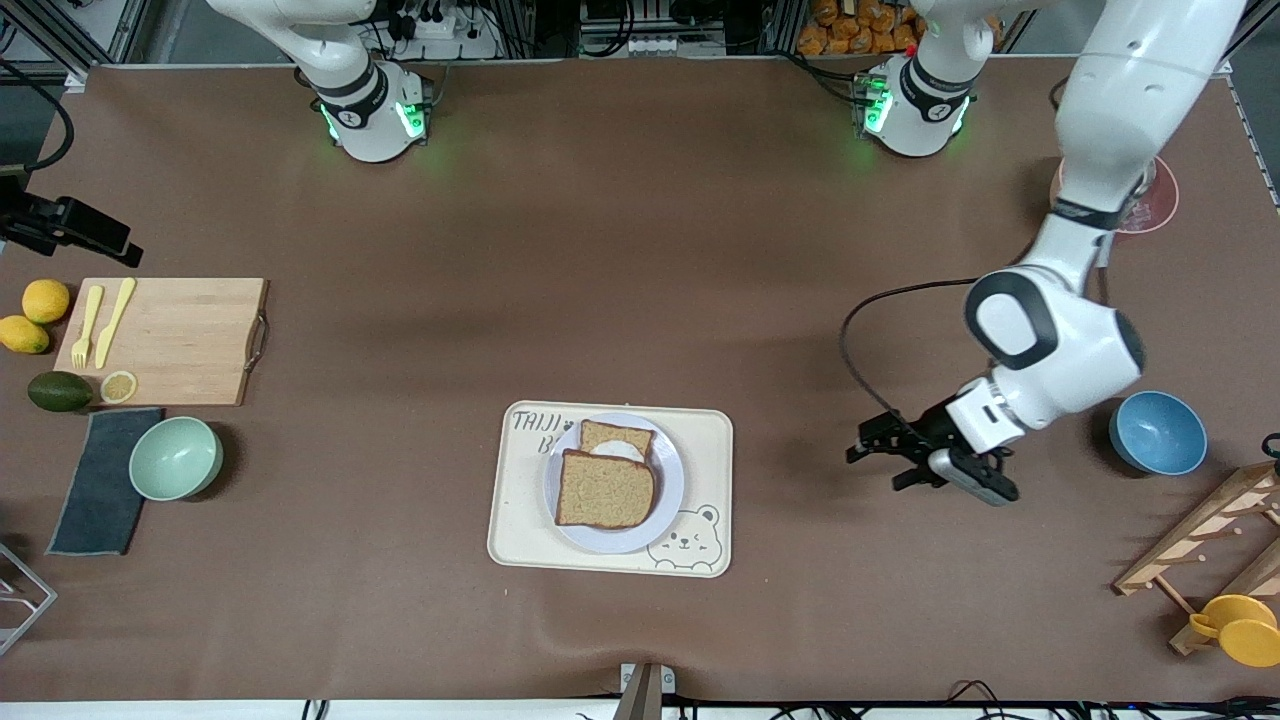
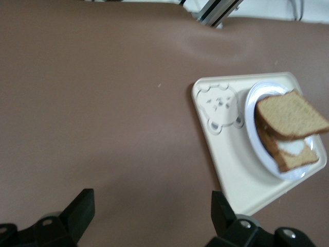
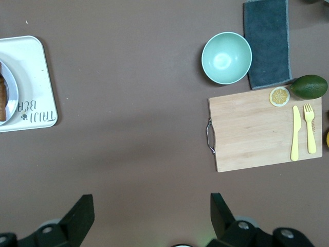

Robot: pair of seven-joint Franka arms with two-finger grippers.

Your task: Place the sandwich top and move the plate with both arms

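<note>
The sandwich top [image 1: 605,490], a plain brown bread slice, lies on the pale plate [image 1: 668,497], partly over the slice with the fried egg [image 1: 615,443]. The plate stands on the cream bear tray [image 1: 520,520]. In the left wrist view the sandwich top [image 2: 290,116] leans on the egg slice [image 2: 293,152] on the plate [image 2: 252,110]. My left gripper [image 1: 875,468] [image 2: 151,206] hangs open and empty over bare table between the tray and the blue bowl. My right gripper [image 3: 151,208] is open and empty, high over the table between the tray [image 3: 31,77] and the cutting board; it is at the left edge of the front view.
A blue bowl [image 1: 1157,432] sits beside the left arm's wrist, with a wooden rack [image 1: 1200,540] and yellow cup [image 1: 1240,628] nearer the camera. Toward the right arm's end lie a cutting board [image 1: 170,340] with yellow cutlery, a mint bowl [image 1: 176,457], a grey cloth [image 1: 100,480], an avocado and lemons.
</note>
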